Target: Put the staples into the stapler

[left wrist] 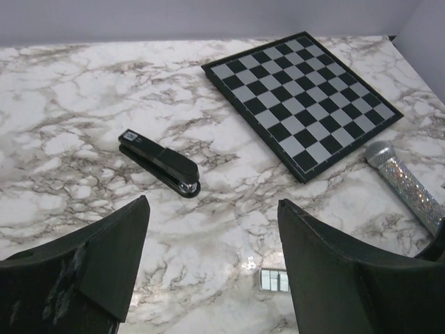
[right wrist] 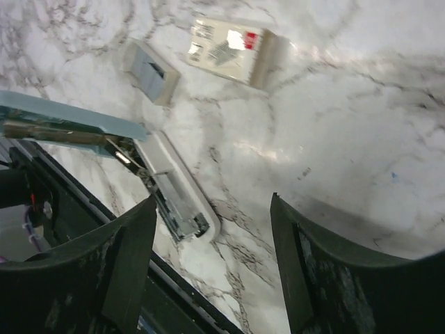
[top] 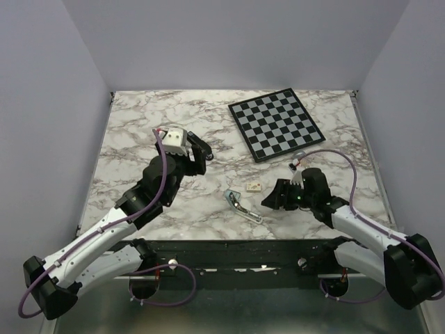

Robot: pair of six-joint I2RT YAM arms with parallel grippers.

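Ahead of the left claw (left wrist: 212, 206), the stapler (left wrist: 158, 163) lies to the left and the board (left wrist: 302, 101) to the right, with the tube (left wrist: 407, 184) farther right. The staples (left wrist: 274, 280) lie on the table (left wrist: 69, 90) just before that claw. Ahead of the right claw (right wrist: 212, 202) lies the box (right wrist: 233, 45); the open stapler (right wrist: 172, 191) lies at its left.

Black stapler (left wrist: 160, 165) left, chessboard (left wrist: 302, 101) right (gap between)

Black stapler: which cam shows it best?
Left wrist. The black stapler lies whole and unobstructed there, closed, chrome tip visible. Top external shows it only as a small dark sliver. Right wrist doesn't show it.
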